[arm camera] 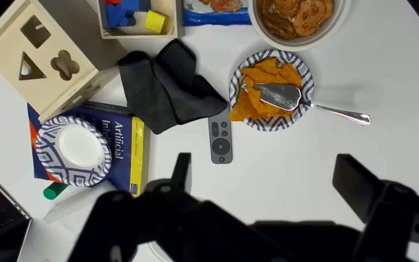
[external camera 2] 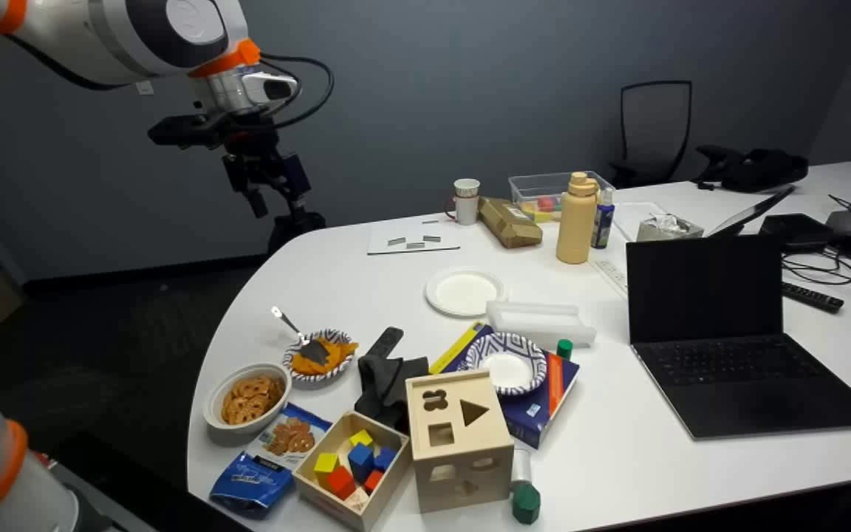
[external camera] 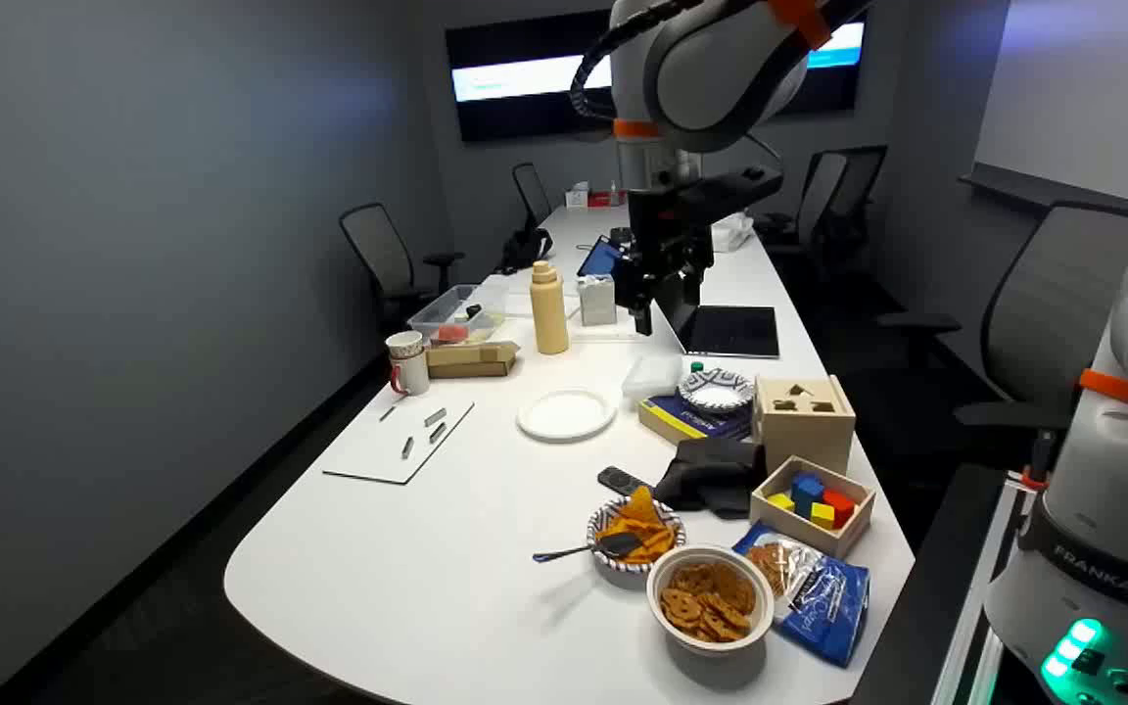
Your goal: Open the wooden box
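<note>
Grey walls (external camera: 153, 215) rise around our long white table (external camera: 427, 558). Above it hangs our gripper (arm camera: 266, 178), its jaws spread wide, holding nothing and touching nothing. Outward from there, in the wrist view, lie the remote (arm camera: 219, 140) and the dark cloth (arm camera: 147, 94); beyond them, well apart from the jaws, the wooden box (external camera 2: 461, 451) stands upright just beside the tray of coloured blocks (external camera: 796, 531). Its holed top sits in place, so we judge nothing is opened yet: reaching it, gripping and freeing the top all seem left to us.
</note>
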Controlling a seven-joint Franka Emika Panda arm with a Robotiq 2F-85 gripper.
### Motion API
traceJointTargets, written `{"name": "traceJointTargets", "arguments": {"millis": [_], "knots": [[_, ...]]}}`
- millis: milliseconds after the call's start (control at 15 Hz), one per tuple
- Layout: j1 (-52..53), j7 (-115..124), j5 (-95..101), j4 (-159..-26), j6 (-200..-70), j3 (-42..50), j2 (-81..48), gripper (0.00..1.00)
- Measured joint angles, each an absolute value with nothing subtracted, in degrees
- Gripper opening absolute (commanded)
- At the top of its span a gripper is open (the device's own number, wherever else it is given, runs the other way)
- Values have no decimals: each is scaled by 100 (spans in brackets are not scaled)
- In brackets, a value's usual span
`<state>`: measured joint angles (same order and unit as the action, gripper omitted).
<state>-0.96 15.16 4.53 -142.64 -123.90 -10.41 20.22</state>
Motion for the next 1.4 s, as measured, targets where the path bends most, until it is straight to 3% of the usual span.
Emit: {"name": "traceJointTargets", "arguments": {"millis": [667, 1400], "knots": [[-211, 2069, 447, -14258, -12624, -825, 2014, 100], [-1440, 3551, 472, -14657, -13678, 23, 1692, 100]]}}
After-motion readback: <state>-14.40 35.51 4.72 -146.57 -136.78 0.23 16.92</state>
